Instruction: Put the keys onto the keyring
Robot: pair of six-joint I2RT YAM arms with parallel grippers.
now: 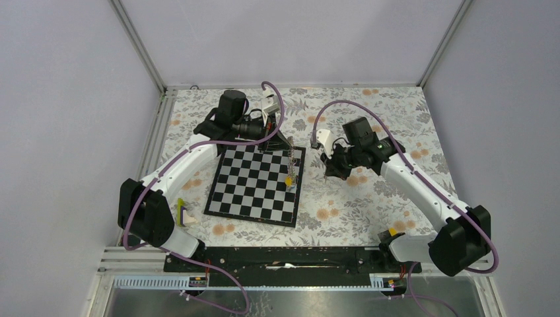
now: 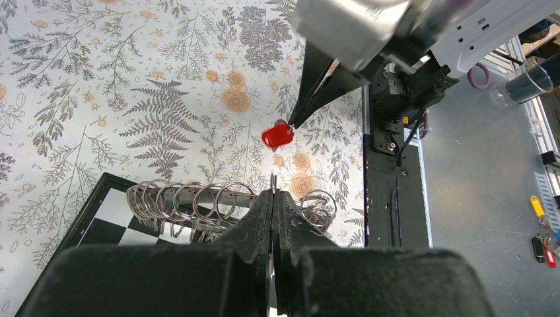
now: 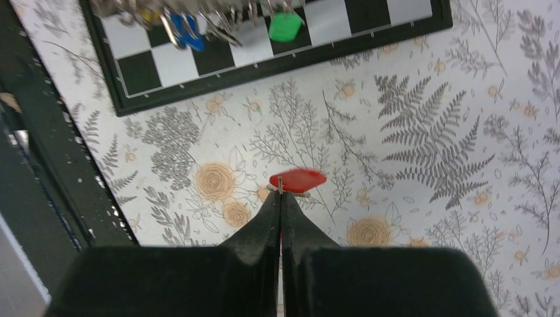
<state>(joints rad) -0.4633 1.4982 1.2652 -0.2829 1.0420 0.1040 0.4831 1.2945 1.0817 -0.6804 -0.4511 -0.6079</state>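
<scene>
My left gripper (image 2: 273, 193) is shut on the keyring (image 2: 273, 178), which I see edge-on above the chessboard (image 2: 99, 231). Several small wire rings (image 2: 198, 198) of keys are strung along it. In the top view the keyring (image 1: 290, 165) is held in the air above the board (image 1: 244, 191), with yellow and blue tags low on it, and the left gripper (image 1: 282, 144) is at its far end. My right gripper (image 3: 281, 193) is shut on a key with a red tag (image 3: 298, 179), held over the floral cloth right of the board. The red-tagged key (image 2: 277, 135) hangs a little beyond the keyring.
Blue (image 3: 185, 36) and green (image 3: 285, 26) tags hang over the board's near edge. A black base rail (image 1: 284, 257) runs along the front. Off the table lie a clear cup (image 2: 525, 82) and loose tagged keys (image 2: 541, 231). A small yellow-white object (image 1: 185, 214) sits by the left arm.
</scene>
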